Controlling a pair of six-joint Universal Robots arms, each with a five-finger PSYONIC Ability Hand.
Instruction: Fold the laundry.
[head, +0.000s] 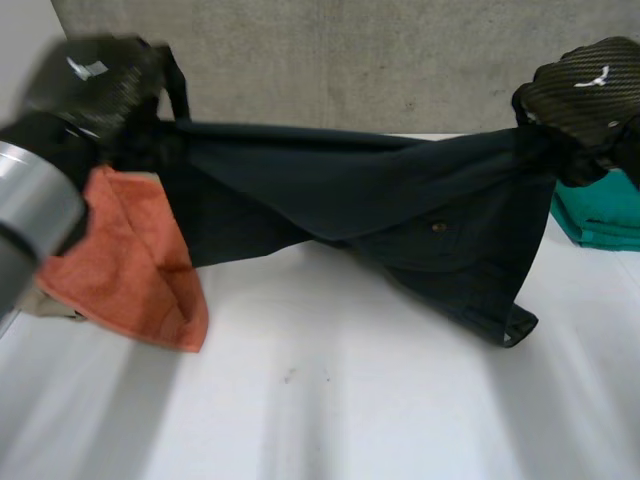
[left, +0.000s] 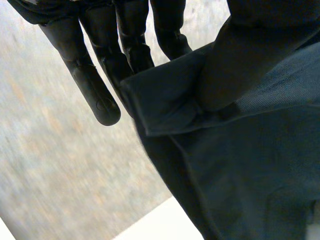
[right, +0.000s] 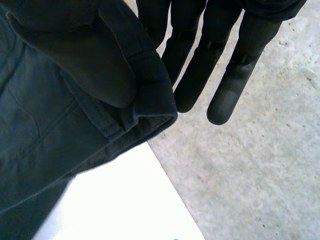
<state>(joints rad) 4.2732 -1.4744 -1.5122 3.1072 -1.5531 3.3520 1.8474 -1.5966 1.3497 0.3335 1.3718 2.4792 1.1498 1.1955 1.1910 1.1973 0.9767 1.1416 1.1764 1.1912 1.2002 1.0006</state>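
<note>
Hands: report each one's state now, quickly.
Left hand: closed on the dark garment, thumb pinching a corner.
Right hand: closed on the same dark garment, thumb pinching its other end.

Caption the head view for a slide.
Left hand and right hand hold a dark garment stretched over the table, orange cloth and teal cloth nearby.

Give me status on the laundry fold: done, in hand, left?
Done: nothing clearly; teal cloth may be folded. In hand: dark garment, held up over the table, left hand and right hand each pinching an end. Left: fold it; orange cloth lies unfolded.
</note>
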